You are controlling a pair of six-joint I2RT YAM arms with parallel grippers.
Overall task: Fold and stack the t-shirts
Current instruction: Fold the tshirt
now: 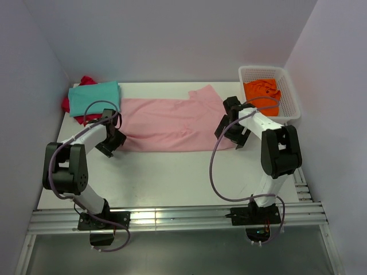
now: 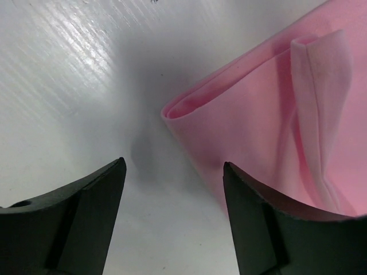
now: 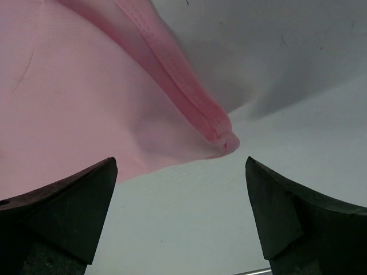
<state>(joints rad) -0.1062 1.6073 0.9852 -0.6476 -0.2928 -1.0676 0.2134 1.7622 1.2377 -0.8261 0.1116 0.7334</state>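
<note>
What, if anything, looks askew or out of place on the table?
Nothing is damaged or spilled. The pink tee lies folded lengthwise, but a sleeve-like flap juts past its far edge. At the back left, the red tee pokes out unevenly from under the folded teal tee. The orange tee sits crumpled in the basket.

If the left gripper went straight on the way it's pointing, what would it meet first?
Probably the folded corner of the pink t-shirt, lying ahead of the open left gripper. Depth is unclear, so it might touch the table beside that corner first.
</note>
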